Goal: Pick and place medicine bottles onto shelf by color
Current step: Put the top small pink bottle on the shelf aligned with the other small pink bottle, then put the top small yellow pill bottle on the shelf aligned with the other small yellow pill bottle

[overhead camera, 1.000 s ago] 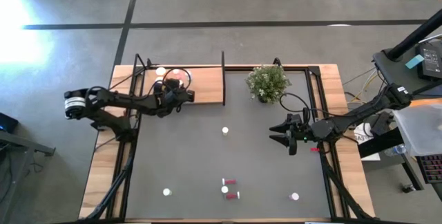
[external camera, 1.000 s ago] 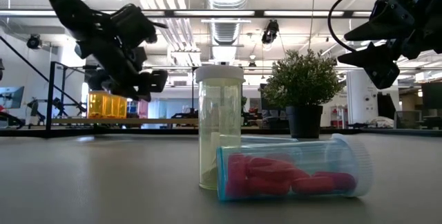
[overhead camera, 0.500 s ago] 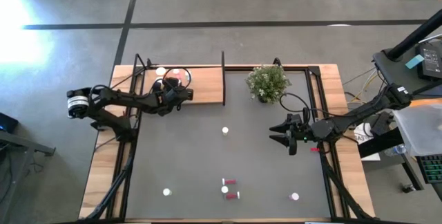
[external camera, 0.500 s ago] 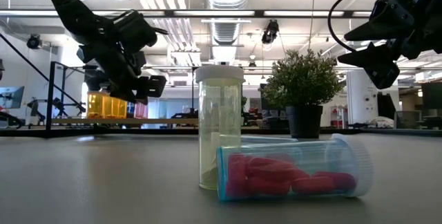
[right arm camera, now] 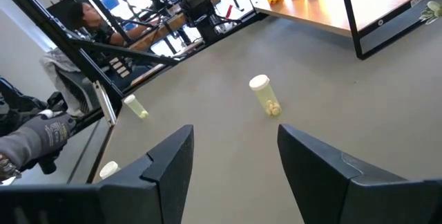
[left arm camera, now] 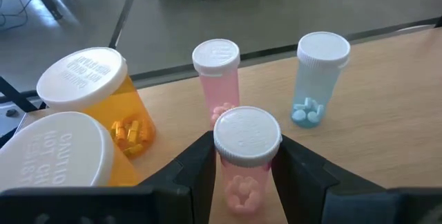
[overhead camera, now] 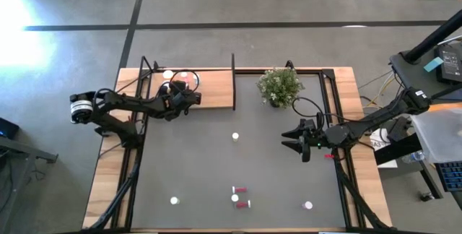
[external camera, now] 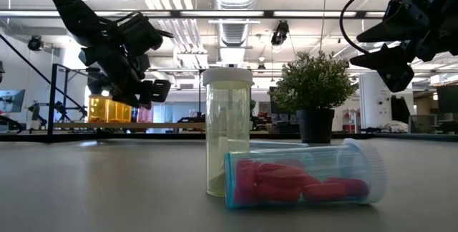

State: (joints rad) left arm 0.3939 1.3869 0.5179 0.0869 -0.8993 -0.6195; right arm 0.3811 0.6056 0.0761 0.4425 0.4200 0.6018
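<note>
The left gripper [left arm camera: 243, 165] pinches a pink bottle [left arm camera: 245, 162] by its sides just below the white cap, holding it upright over the shelf [left arm camera: 387, 106]; whether the bottle's base touches the board cannot be told. Just beyond it on the wood stand a second pink bottle [left arm camera: 217, 79] and a pale blue bottle [left arm camera: 319, 75], both upright and a little apart; two larger orange bottles [left arm camera: 97, 99] stand close together on the other side. From above, this gripper [overhead camera: 189, 98] sits at the far left of the table, over the shelf [overhead camera: 213, 89], whose thin dark upright edge [overhead camera: 233, 81] stands at its right end; the left arm reaches in from the left.

The right gripper [overhead camera: 294, 139] hangs above the dark mat [overhead camera: 202, 154] right of centre, fingers spread and holding nothing; a green potted plant [overhead camera: 279, 86] stands beyond it, beside the shelf.

On the mat, a yellow bottle [overhead camera: 235, 137] stands alone near the middle; near the front edge two red bottles [overhead camera: 240, 190] lie on their sides with an upright bottle [overhead camera: 234, 198] between them; two more white caps show at the near left [overhead camera: 174, 201] and near right [overhead camera: 308, 206].
</note>
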